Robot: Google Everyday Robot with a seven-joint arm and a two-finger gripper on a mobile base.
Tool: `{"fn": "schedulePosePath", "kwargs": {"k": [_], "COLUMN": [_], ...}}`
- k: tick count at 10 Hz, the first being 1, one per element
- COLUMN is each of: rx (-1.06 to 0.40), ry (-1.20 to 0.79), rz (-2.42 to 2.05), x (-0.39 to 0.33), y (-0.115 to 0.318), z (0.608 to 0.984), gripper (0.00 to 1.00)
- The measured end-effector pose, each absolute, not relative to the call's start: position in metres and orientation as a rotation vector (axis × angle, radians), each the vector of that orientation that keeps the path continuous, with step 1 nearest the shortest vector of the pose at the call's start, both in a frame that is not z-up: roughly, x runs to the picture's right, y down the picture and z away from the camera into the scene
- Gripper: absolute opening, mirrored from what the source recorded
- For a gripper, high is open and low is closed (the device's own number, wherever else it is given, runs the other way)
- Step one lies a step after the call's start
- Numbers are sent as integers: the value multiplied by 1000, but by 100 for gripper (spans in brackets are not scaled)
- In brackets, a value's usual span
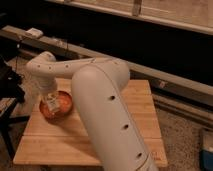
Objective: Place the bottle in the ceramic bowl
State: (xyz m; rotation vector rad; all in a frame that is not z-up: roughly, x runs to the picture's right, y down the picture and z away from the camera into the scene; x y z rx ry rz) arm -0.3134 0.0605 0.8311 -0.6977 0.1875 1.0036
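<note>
The orange-red ceramic bowl (63, 108) sits on the left part of a wooden table (142, 102). My white arm reaches from the lower right across the table to the left, then bends down. My gripper (51, 99) hangs over the bowl's left half, opening around the small white bottle (52, 104). The bottle is roughly upright, with its lower end in or just above the bowl. Whether it touches the bowl cannot be told. The arm hides the middle of the table.
A dark stand or chair (10, 84) stands just left of the table. A long metal rail (165, 82) runs behind the table, with a small white device (34, 32) on its left end. A blue object (207, 150) sits on the floor at the lower right.
</note>
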Motion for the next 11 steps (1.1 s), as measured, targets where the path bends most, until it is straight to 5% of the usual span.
{"fn": "schedulePosePath", "kwargs": {"k": [2, 11], "rx": [-694, -692], "ry": [176, 172], "rz": [1024, 1030], "x": [-311, -310], "y": [59, 57], "z": [835, 835], "gripper": [76, 77]}}
